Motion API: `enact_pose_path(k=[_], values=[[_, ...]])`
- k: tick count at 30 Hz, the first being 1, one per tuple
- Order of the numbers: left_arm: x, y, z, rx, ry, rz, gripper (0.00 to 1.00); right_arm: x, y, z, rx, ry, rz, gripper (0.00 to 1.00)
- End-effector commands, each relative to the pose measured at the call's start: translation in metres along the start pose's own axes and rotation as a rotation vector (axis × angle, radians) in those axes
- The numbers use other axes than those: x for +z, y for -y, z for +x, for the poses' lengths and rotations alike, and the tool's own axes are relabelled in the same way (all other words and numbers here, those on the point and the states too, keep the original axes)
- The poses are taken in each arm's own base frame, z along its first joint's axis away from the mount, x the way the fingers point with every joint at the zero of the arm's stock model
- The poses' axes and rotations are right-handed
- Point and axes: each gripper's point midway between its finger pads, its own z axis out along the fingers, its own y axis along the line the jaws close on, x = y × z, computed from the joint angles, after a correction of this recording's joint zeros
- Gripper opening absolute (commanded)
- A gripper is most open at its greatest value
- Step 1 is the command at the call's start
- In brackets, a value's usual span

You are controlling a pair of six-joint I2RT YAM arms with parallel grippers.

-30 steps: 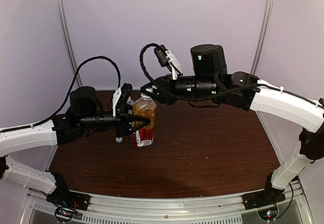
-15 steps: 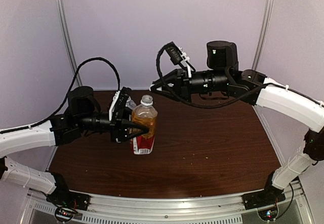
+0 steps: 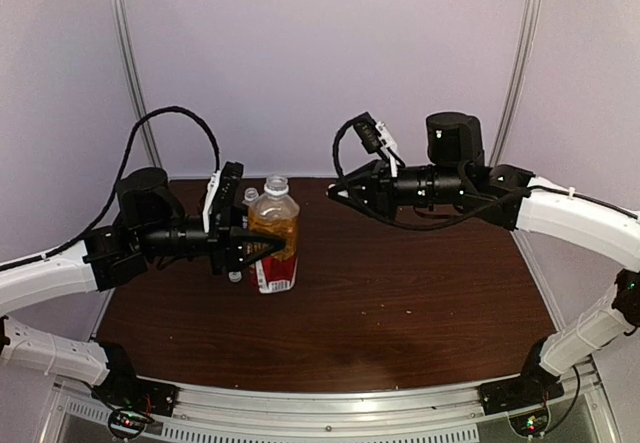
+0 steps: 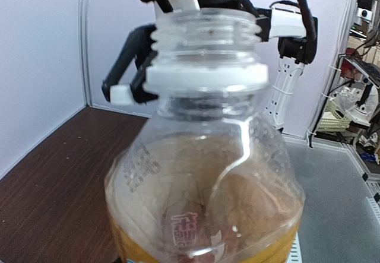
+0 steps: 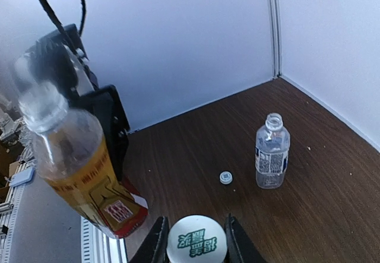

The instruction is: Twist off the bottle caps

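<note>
The brown table [image 3: 400,303] is noted as the work surface. The amber bottle [image 3: 274,225] is held over its far left part, clamped round the labelled lower body by the left gripper [image 3: 262,246], presumably so that the body cannot turn while the neck is worked. Its long axis is set near upright, with a lean seen from the right wrist. The threaded neck points up and is bare, with only the white collar ring [image 4: 206,76] on it. The base is held clear of the table. The clear bottle [image 5: 272,155] is stood upright just behind, mouth up and uncapped. The right gripper [image 3: 338,192] is held apart from the neck, closed on a white cap [image 5: 196,240]. A second cap [image 5: 225,177] is seen lying flat beside the clear bottle. Both caps are judged off.
</note>
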Motion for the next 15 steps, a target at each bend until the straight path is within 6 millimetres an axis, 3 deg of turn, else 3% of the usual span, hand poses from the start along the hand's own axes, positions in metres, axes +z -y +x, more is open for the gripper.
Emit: enact_pose_path(k=[1,6,11,15], values=[[-0.015,-0.033,-0.014,0.027,0.037,-0.236,0.35,0.004,0.045,0.040,0.079,-0.019,0.219,0.20],[-0.030,-0.052,-0.016,0.020,0.036,-0.381,0.35,0.017,0.079,0.109,0.134,-0.087,0.357,0.19],[-0.041,-0.062,-0.018,0.023,0.039,-0.472,0.35,0.047,0.095,0.176,0.144,-0.206,0.400,0.19],[-0.044,-0.064,-0.017,0.022,0.036,-0.486,0.36,0.073,0.102,0.217,0.143,-0.284,0.401,0.19]])
